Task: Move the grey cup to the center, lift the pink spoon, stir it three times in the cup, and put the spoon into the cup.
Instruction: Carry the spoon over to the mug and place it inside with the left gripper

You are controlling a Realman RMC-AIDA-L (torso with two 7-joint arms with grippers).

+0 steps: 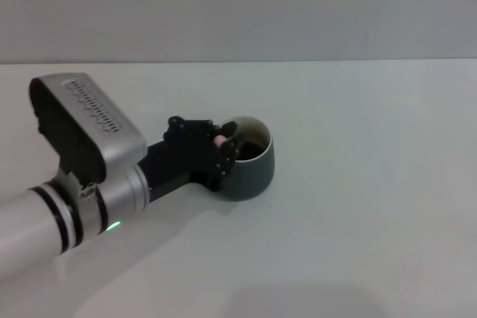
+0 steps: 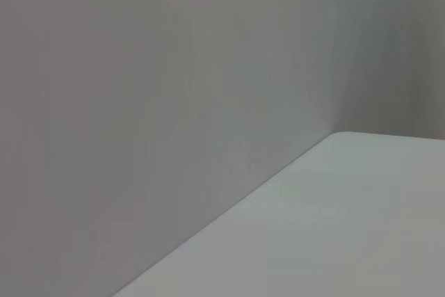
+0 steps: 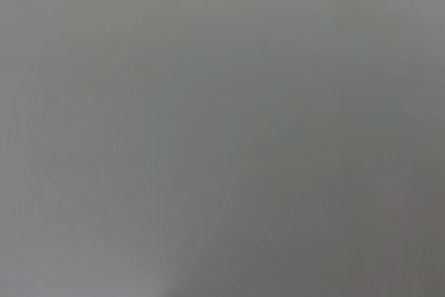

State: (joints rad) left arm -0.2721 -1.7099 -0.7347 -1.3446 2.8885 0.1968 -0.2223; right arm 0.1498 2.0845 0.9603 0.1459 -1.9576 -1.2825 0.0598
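Observation:
The grey cup [image 1: 252, 170] stands near the middle of the white table [image 1: 358, 206], with dark liquid showing inside its pale rim. My left gripper [image 1: 226, 147] hangs over the cup's left rim, reaching in from the left. It is shut on the pink spoon [image 1: 220, 140], of which only a small pink piece of handle shows between the black fingers. The spoon's bowl is hidden behind the fingers and the cup wall. The cup's handle is hidden by the gripper. My right gripper appears in no view.
The left wrist view holds only the grey wall [image 2: 139, 102] and a far corner of the table [image 2: 348, 199]. The right wrist view is a plain grey surface. The table's back edge meets the wall [image 1: 298, 5].

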